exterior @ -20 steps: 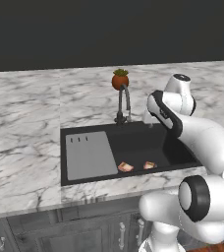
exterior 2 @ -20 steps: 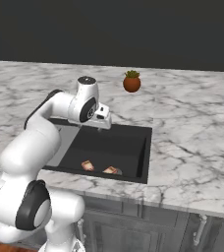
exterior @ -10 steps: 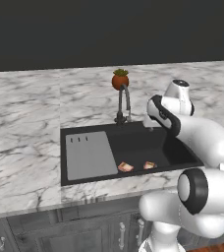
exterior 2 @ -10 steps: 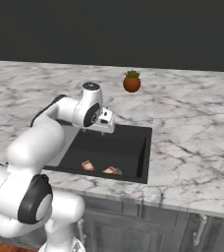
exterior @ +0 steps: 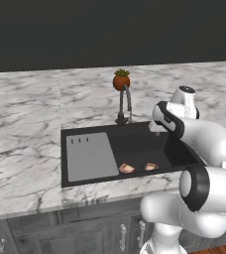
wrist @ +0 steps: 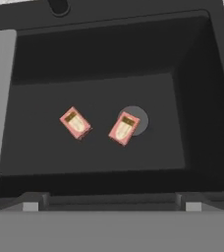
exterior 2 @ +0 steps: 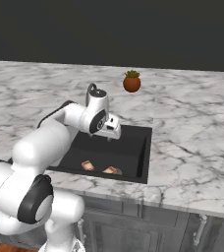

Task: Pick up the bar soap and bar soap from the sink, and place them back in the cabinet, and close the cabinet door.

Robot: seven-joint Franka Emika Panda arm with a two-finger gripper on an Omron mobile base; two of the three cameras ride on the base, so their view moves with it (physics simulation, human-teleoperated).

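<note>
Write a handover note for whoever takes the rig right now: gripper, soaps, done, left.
Gripper: hangs over the sink, nothing between its fingers; whether open or shut cannot be told.
Soaps: both lie flat on the basin floor, apart from each other. Left bar soap sits on bare floor; right bar soap overlaps the round drain. Faucet and potted plant stand behind the basin.
Done: nothing picked yet.
Left: grasp each bar, carry both to the cabinet, close its door.

The sink (wrist: 202, 113) is open from above; only the faucet (exterior: 125, 104) rises at its back rim.
</note>
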